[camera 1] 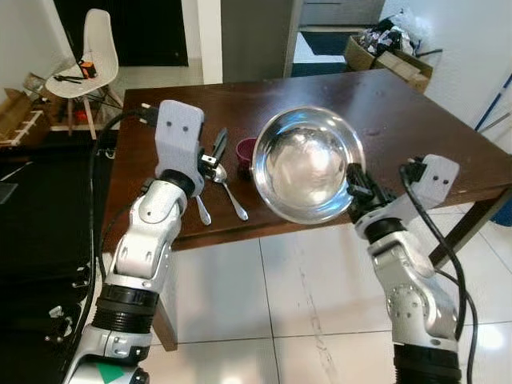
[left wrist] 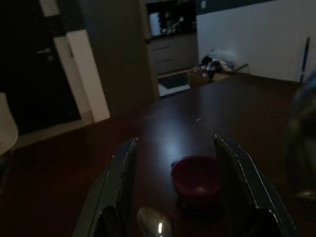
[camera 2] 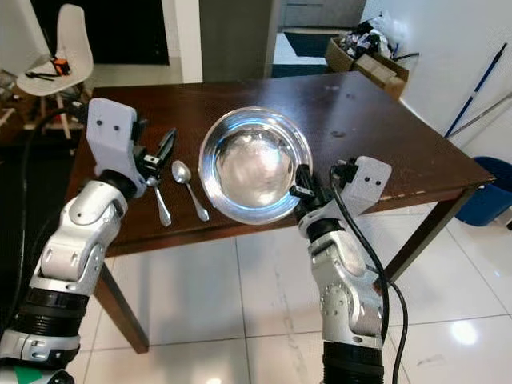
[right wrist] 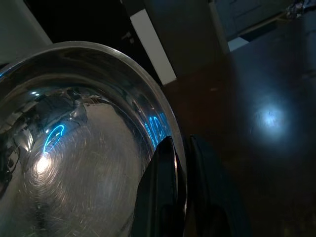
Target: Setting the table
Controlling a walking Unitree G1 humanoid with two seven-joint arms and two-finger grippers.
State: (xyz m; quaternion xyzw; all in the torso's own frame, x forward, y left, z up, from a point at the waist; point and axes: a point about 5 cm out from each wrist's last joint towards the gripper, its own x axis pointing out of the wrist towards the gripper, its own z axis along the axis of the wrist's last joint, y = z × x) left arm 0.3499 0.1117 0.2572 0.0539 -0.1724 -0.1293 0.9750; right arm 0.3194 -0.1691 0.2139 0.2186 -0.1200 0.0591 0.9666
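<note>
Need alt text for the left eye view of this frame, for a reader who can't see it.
The robot's right tool pinches the rim of a large steel bowl, holding it tilted over the near edge of a dark wooden table. Its left tool, fingers open, hovers over two spoons, beside a small maroon cup. A white chair stands behind.

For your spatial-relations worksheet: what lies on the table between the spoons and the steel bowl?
A small maroon cup sits between the spoons and the steel bowl, seen in the left eye view.
</note>
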